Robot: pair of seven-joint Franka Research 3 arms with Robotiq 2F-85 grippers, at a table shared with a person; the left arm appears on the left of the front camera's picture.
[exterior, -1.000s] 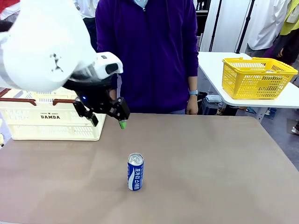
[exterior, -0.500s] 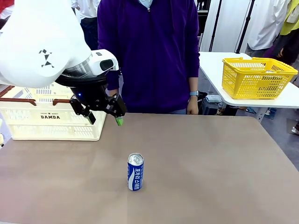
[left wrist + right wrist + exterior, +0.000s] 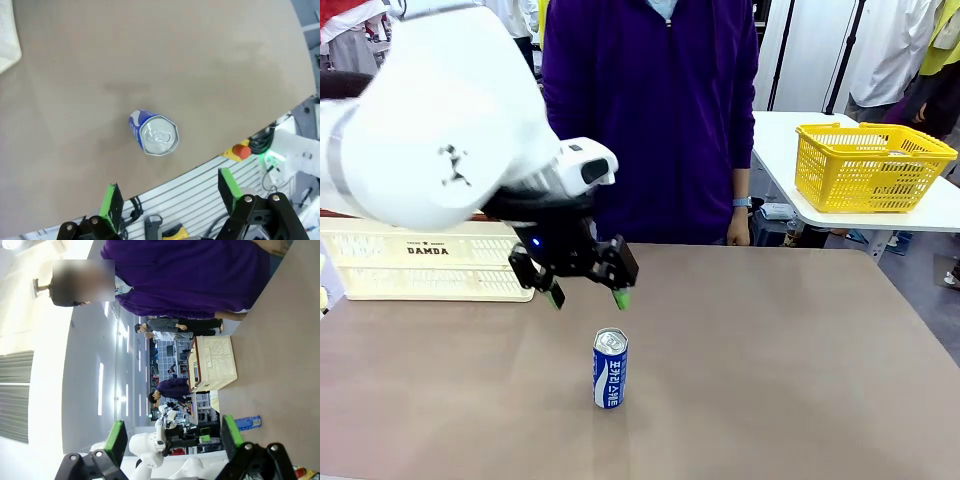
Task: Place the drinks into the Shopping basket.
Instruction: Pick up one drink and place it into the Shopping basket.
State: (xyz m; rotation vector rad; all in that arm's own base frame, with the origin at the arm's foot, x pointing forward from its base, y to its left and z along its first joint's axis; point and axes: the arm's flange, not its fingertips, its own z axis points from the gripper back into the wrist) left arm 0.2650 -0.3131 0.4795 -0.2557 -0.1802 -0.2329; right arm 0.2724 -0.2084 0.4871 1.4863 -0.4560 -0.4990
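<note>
One blue drink can (image 3: 610, 368) with white lettering and a silver top stands upright on the brown table, near the front middle. My left gripper (image 3: 588, 295) hangs open just above and behind it, a little to its left, with nothing between the green pads. Looking down from the left wrist, the can (image 3: 154, 133) sits ahead of the open gripper (image 3: 167, 197). The cream Shopping basket (image 3: 425, 260) marked DAMDA stands at the table's far left, partly hidden by my left arm. My right gripper (image 3: 172, 440) is open and empty; its view also shows the can (image 3: 247, 422) and the basket (image 3: 212, 364).
A person in a purple top (image 3: 650, 120) stands at the far side of the table, hands down. A yellow mesh basket (image 3: 870, 165) sits on a separate white table at the right. The table's front edge (image 3: 165, 175) lies close to the can.
My left arm has swung right and toward the front, from beside the basket to above the blue can. The can has not moved.
</note>
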